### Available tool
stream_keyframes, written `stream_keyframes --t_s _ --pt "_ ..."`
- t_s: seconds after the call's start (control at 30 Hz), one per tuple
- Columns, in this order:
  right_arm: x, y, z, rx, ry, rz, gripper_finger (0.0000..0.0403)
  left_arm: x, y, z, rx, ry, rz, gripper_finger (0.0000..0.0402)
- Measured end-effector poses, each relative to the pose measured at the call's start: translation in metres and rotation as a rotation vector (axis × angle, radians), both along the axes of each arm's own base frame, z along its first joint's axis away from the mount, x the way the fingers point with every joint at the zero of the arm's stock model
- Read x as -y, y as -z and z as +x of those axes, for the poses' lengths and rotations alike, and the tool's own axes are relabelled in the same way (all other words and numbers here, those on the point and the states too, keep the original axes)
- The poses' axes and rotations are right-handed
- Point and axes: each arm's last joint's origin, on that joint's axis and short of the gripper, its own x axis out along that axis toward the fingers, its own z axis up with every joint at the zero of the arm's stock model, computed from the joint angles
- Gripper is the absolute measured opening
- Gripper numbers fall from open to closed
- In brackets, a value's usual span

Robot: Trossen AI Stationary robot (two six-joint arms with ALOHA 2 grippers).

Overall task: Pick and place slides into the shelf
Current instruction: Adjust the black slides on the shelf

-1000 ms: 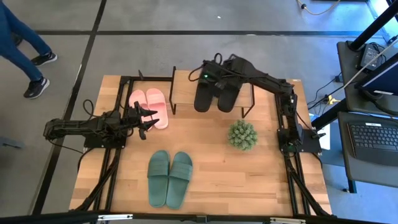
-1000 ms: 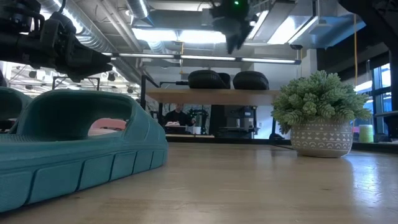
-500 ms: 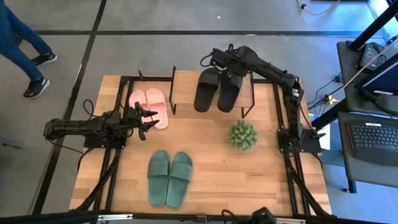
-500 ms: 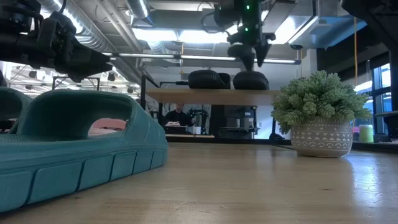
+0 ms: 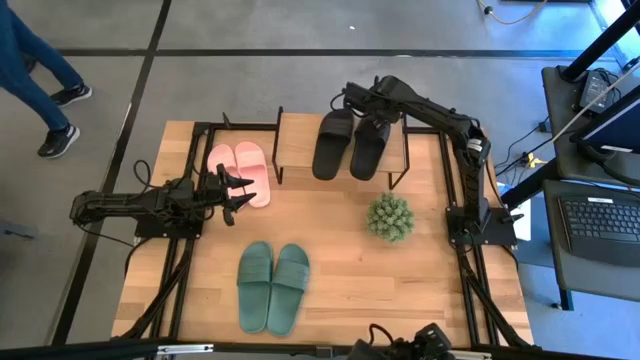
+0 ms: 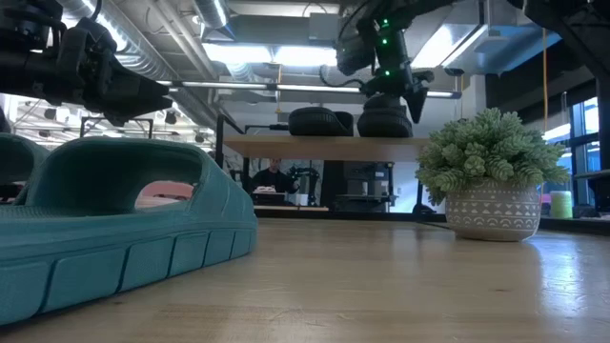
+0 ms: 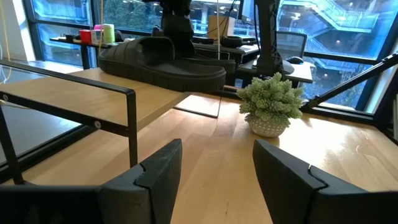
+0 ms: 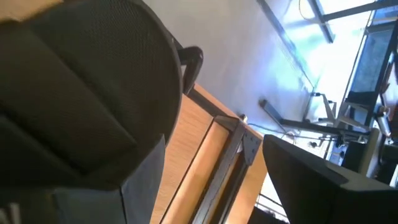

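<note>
The black slides (image 5: 350,145) lie side by side on the shelf (image 5: 295,140), soles on its plank top. My right gripper (image 5: 372,112) is open and hovers at the far end of the right black slide (image 6: 384,122). In its wrist view that slide (image 8: 81,81) fills the space beside one finger. The pink slides (image 5: 240,172) lie on the table left of the shelf. My left gripper (image 5: 238,192) waits open just near of them. The dark green slides (image 5: 272,287) lie toward the near edge. My right gripper comes down from above at the far end of the right black slide (image 8: 143,93). One finger (image 8: 124,193) stands close against the slide, the other (image 8: 311,186) stands apart from it. I cannot tell whether it touches the slide, which rests on the shelf.
A potted spiky plant (image 5: 390,216) stands right of centre, near of the shelf. Bare tabletop lies between the shelf, the plant and the green slides. The left part of the shelf top (image 7: 81,93) is bare. A person's legs (image 5: 40,70) show on the floor beyond the far left corner.
My right gripper has moved from above the left black slide toward the table's right and far edge, then down to the far end of the right black slide. The black slides have stayed on the shelf.
</note>
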Motion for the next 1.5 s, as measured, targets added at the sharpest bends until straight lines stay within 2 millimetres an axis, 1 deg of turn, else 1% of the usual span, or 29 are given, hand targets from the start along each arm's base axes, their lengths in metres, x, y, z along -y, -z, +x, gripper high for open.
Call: stream_keyframes --t_s 0.13,0.33,0.43,0.57,0.77,0.93,1.33,1.4,1.5 --pt "-0.001 0.004 -0.001 -0.005 0.000 0.020 0.0272 0.000 0.000 0.000 0.000 0.000 0.000 0.0191" --pt "-0.002 0.000 0.002 0.015 -0.007 0.016 0.0272 0.000 0.000 0.000 -0.001 0.000 0.000 0.0191" --pt "-0.004 -0.001 0.006 0.040 -0.024 0.017 0.0272 0.000 0.000 0.000 -0.001 0.000 0.000 0.0191" --pt "-0.006 0.000 0.014 0.103 -0.085 0.059 0.0272 0.000 0.000 0.000 -0.001 0.000 0.000 0.0191" --pt "-0.012 -0.001 0.027 0.155 -0.157 0.038 0.0272 0.000 0.000 0.000 -0.001 0.000 0.000 0.0191" --pt "-0.016 -0.001 0.031 0.157 -0.192 0.030 0.0272 0.000 0.000 0.000 -0.001 0.000 0.001 0.0191" --pt "-0.017 -0.002 0.040 0.211 -0.233 -0.003 0.0272 0.000 0.000 0.000 -0.001 0.000 0.001 0.0191" --pt "-0.018 -0.005 0.039 0.208 -0.226 -0.018 0.0272 0.000 0.000 0.000 -0.001 0.000 0.001 0.0191" --pt "-0.020 -0.021 0.033 0.245 -0.203 -0.088 0.0272 0.000 0.000 0.000 -0.001 0.000 0.001 0.0191"
